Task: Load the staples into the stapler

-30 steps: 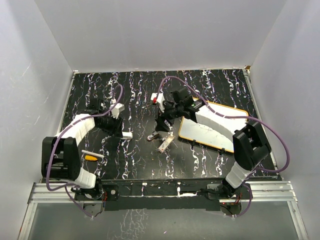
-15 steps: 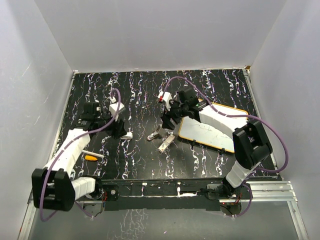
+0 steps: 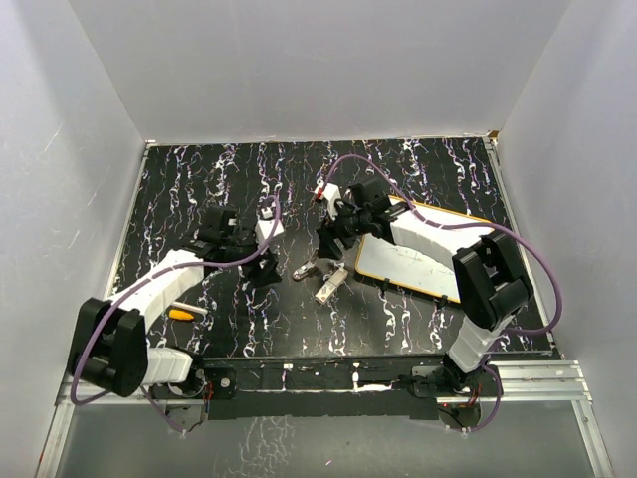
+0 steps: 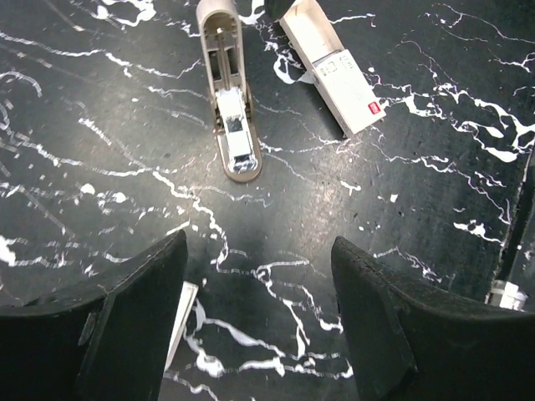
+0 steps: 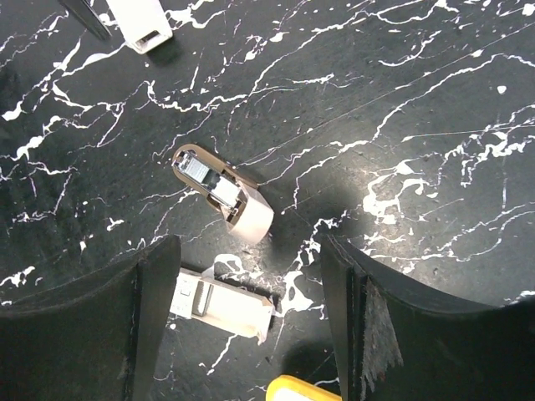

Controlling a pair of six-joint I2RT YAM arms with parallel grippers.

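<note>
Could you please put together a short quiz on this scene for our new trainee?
1. True or false: the left arm's fingers are clamped on the stapler.
2. Multiple choice: on which side of the stapler does the yellow-framed whiteboard lie? A) the robot's left; B) the robot's right; C) underneath it.
3. Short answer: what do the right arm's fingers hold?

Key
1. False: they stand open, apart from the stapler, which lies opened on the table.
2. B.
3. Nothing: they are open above the table.
</note>
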